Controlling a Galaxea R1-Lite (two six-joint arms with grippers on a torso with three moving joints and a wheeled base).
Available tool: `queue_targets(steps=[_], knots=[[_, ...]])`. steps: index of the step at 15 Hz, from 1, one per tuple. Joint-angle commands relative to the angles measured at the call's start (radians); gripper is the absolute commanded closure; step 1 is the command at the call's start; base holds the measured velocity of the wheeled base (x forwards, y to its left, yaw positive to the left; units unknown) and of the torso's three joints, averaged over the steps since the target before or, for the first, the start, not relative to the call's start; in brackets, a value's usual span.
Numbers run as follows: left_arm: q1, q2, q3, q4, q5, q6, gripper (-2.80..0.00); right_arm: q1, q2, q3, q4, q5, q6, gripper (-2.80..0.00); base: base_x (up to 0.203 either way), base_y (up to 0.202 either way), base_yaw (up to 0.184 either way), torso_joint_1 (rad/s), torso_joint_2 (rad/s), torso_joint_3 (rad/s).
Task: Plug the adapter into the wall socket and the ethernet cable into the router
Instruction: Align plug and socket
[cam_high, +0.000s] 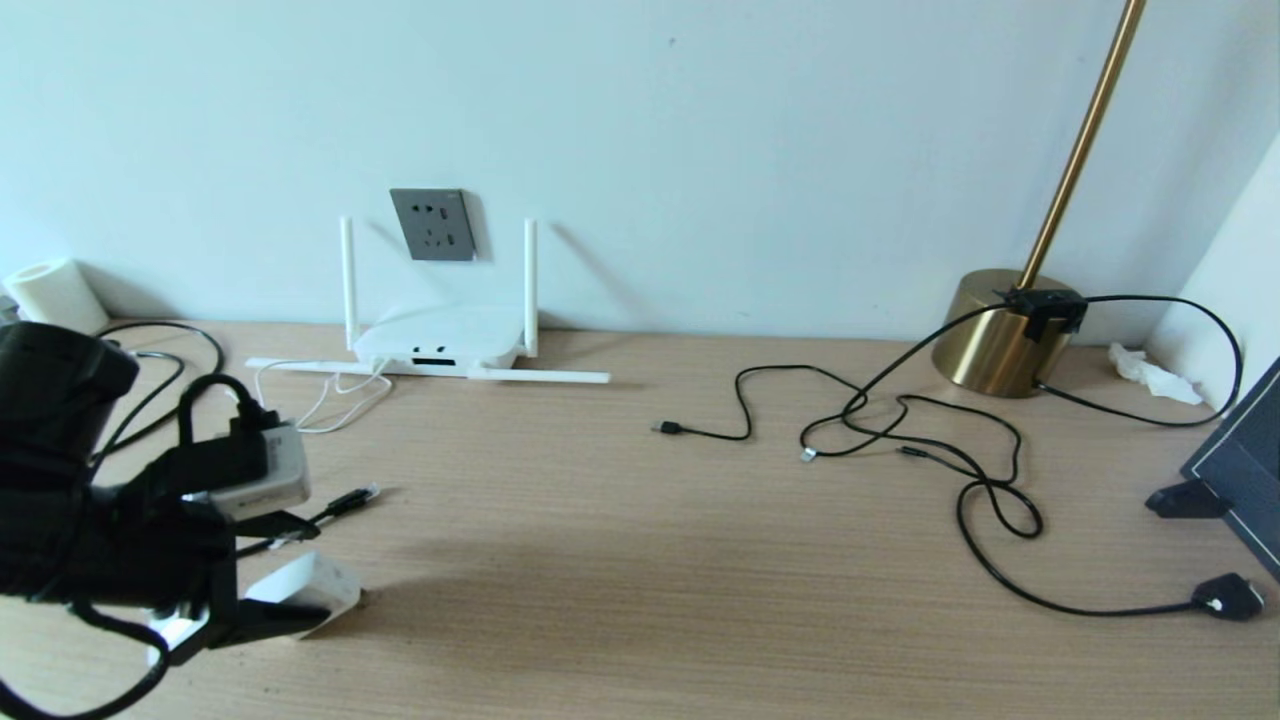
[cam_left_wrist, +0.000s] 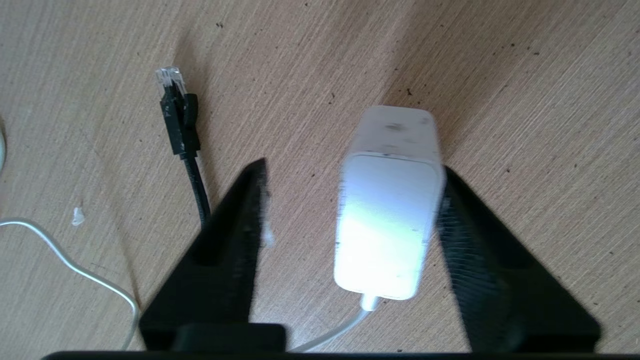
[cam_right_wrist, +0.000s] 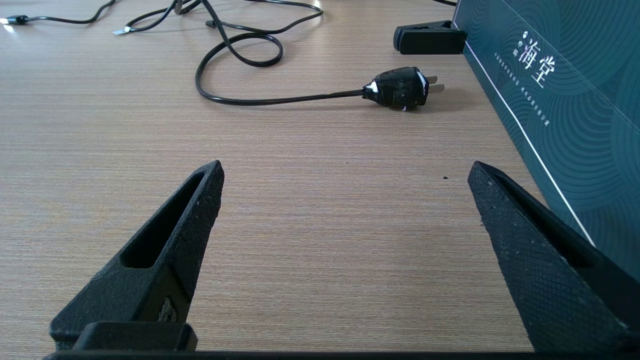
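Note:
The white adapter (cam_high: 305, 590) (cam_left_wrist: 387, 220) lies on the wooden desk at the near left, its thin white cord (cam_left_wrist: 75, 265) trailing back. My left gripper (cam_high: 315, 575) (cam_left_wrist: 353, 167) straddles it, open: one finger touches the adapter's side, the other stands a gap away. The ethernet cable's plug (cam_high: 355, 498) (cam_left_wrist: 175, 115) lies just beyond the gripper, black with a clear tip. By the wall sits the white router (cam_high: 440, 340), two antennas up and two lying flat. The dark grey wall socket (cam_high: 432, 224) is above it. My right gripper (cam_right_wrist: 346, 165) hovers open and empty over bare desk, outside the head view.
A brass lamp base (cam_high: 995, 335) stands at the back right, with tangled black cables and a black mains plug (cam_high: 1230, 597) (cam_right_wrist: 400, 88) spread before it. A dark teal board (cam_high: 1240, 460) (cam_right_wrist: 560, 75) leans at the right edge. A white roll (cam_high: 55, 293) sits far left.

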Motion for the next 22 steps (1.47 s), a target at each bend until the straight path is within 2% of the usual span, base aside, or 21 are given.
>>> queue_targets(steps=[1,8,10,12,14,16,17,18,20,22], knots=[[0.001,0.004,0.006,0.005,-0.001,0.006,0.0,0.0,0.0,0.011,0.0,0.0,0.001,-2.8,0.0,0.0,0.0,0.0,0.0,0.0],[-0.002,-0.021,0.009,0.011,-0.002,0.006,0.0,0.001,0.0,0.011,0.0,0.0,0.001,-2.8,0.0,0.0,0.0,0.0,0.0,0.0],[0.0,-0.043,-0.007,-0.007,-0.015,-0.021,0.0,0.001,0.0,0.011,0.0,0.0,0.001,-2.8,0.0,0.0,0.0,0.0,0.0,0.0],[0.003,-0.043,-0.075,-0.012,-0.07,-0.139,0.0,0.0,0.0,0.011,0.0,0.0,0.001,-2.8,0.0,0.0,0.0,0.0,0.0,0.0],[0.003,-0.038,-0.167,-0.013,-0.123,-0.353,0.0,0.001,0.0,0.011,0.0,0.0,0.001,-2.8,0.0,0.0,0.0,0.0,0.0,0.0],[0.004,-0.028,-0.263,-0.018,-0.142,-0.609,0.0,0.0,0.0,0.011,0.0,0.0,0.001,-2.8,0.0,0.0,0.0,0.0,0.0,0.0],[0.008,-0.021,-0.287,-0.039,-0.136,-0.715,0.0,0.0,0.0,0.011,0.0,0.0,0.001,-2.8,0.0,0.0,0.0,0.0,0.0,0.0],[0.019,-0.017,-0.289,-0.098,-0.097,-0.795,0.0,0.001,0.0,0.011,0.0,0.0,0.001,-2.8,0.0,0.0,0.0,0.0,0.0,0.0],[0.026,-0.041,-0.225,-0.219,0.014,-0.885,0.0,0.001,0.0,0.011,0.0,0.0,0.001,-2.8,0.0,0.0,0.0,0.0,0.0,0.0],[0.019,-0.143,-0.123,-0.316,0.054,-0.935,0.0,0.001,0.0,0.011,0.0,0.0,0.001,-2.8,0.0,0.0,0.0,0.0,0.0,0.0]])
